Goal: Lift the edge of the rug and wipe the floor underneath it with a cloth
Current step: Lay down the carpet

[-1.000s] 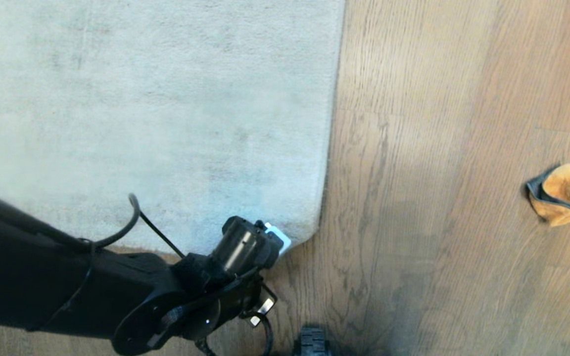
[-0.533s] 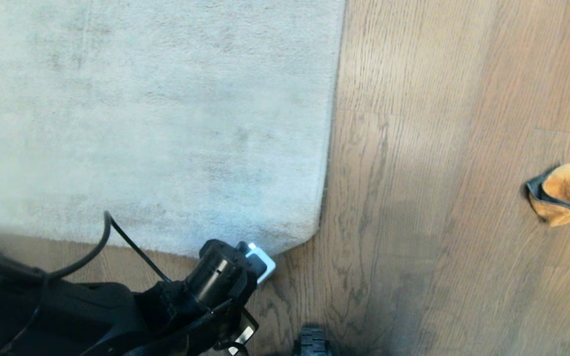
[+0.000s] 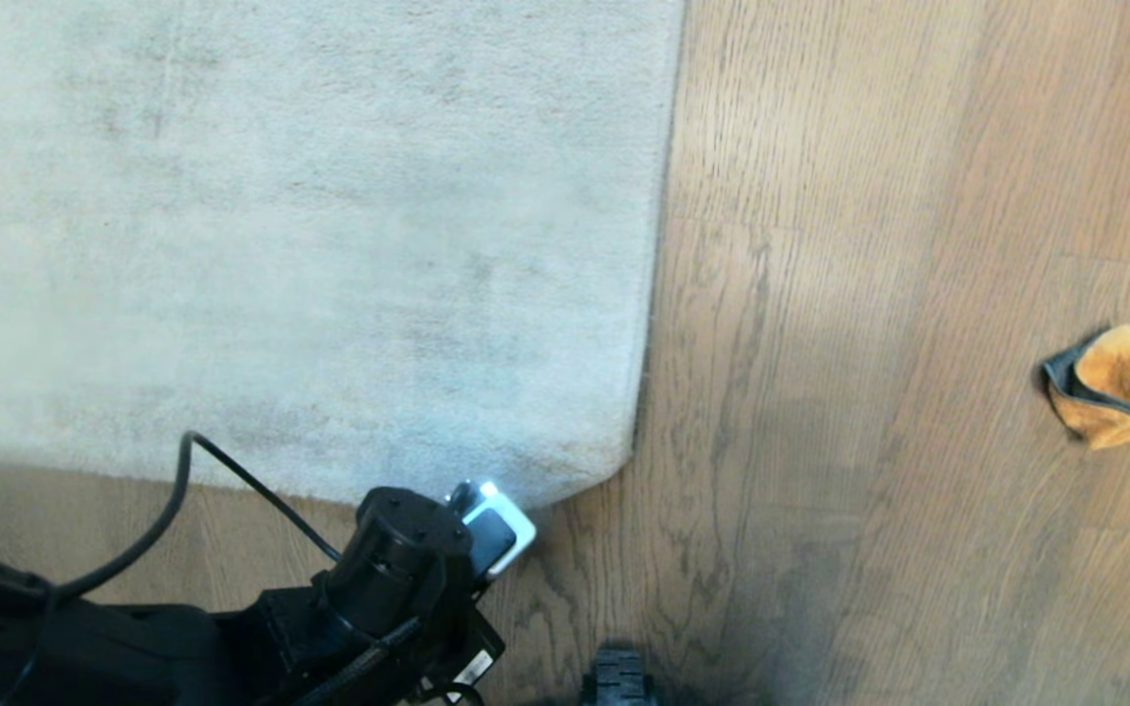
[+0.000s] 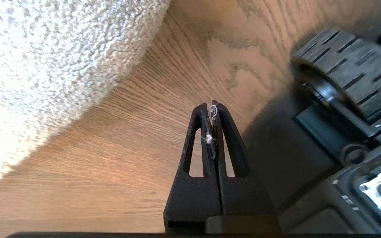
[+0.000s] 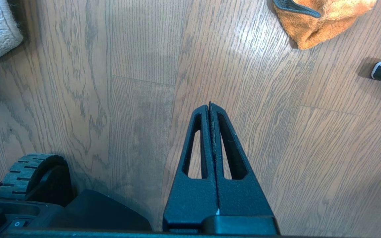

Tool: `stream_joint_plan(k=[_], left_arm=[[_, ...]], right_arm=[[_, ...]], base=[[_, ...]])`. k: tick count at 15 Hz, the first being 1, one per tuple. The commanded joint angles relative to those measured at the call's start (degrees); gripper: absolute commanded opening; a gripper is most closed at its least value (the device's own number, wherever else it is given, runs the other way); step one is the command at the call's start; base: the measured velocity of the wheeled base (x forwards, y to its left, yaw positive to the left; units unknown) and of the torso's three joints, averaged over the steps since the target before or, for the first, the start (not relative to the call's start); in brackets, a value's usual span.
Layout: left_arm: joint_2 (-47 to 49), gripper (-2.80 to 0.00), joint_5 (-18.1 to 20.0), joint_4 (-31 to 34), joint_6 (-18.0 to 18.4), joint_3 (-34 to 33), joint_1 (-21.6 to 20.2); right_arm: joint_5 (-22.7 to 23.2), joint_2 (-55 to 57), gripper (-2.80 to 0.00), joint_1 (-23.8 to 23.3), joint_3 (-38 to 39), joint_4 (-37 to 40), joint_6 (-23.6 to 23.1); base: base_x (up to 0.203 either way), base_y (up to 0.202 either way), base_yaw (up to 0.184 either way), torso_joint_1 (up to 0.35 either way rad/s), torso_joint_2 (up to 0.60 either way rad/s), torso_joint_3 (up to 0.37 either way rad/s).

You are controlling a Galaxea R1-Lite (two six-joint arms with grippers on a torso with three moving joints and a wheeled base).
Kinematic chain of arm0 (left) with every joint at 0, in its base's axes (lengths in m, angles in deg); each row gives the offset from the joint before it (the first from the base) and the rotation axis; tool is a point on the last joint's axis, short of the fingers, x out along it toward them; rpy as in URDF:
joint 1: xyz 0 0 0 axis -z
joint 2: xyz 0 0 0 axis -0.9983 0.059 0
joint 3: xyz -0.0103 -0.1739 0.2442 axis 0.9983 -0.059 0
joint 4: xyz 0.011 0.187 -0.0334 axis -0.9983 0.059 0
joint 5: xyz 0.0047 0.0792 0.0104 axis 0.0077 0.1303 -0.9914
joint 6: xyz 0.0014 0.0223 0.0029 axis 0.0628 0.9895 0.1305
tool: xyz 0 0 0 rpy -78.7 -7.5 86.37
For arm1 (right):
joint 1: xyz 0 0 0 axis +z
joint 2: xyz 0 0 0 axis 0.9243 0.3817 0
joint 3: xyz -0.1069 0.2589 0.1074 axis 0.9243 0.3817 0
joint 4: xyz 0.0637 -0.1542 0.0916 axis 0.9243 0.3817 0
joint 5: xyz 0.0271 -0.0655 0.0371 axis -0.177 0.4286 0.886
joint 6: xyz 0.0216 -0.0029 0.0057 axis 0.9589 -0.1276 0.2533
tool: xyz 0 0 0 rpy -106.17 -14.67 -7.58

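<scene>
Lying flat on the grey-brown wooden plank floor, the very large pale grey-beige short-pile rug fills the upper left of the head view, its rounded rug edge resting down on the planks. The left gripper, its jaws pressed together with only wisps of pale fibre caught between them, hangs over bare floor just beside that corner. The right gripper, also pressed together and empty, hangs over bare planks, with the small fluffy orange-yellow cloth with dark grey trim lying well apart from the rug, far right.
</scene>
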Motion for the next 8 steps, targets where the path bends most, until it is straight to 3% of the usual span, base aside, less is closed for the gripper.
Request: stream_joint_plan(k=[1, 8], left_arm=[[-0.1, -2.8, -0.1, -1.3, 1.5, -0.8, -1.1], [0.8, -2.8, 0.0, -8.2, 7.5, -3.9, -5.7]], right_arm=[[0.0, 0.1, -2.8, 0.0, 0.0, 0.0, -0.1], [0.0, 0.1, -2.8, 0.0, 0.0, -0.1, -0.1]], base=[[0.0, 0.0, 0.0, 0.0, 0.0, 0.0], [0.0, 0.0, 0.0, 0.0, 0.0, 0.0]])
